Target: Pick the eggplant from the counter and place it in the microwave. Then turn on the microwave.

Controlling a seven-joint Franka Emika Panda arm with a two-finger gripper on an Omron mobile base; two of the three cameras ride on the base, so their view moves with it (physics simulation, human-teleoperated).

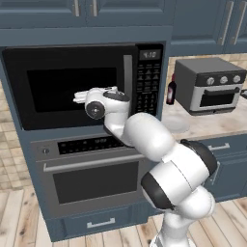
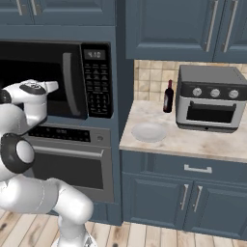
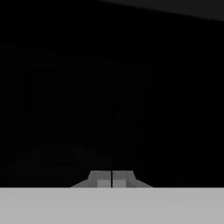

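Eggplant could not be made out in any of the views, so its place could not be told. Nearest, the gripper (image 3: 112, 179) was seen in the hand view with its two finger tips pressed together, closed on nothing, facing a dark surface. In the base views the hand was held level against the glass door of the microwave (image 1: 72, 87), left of its vertical grey handle (image 1: 128, 77); the door was shut and the keypad display was lit. Below it sat the steel wall oven (image 1: 87, 173). Farther right, on the counter (image 2: 193, 142), a pale plate (image 2: 149, 131) lay, with a dark red bottle (image 2: 168, 96) and a grey toaster oven (image 2: 210, 99) behind.
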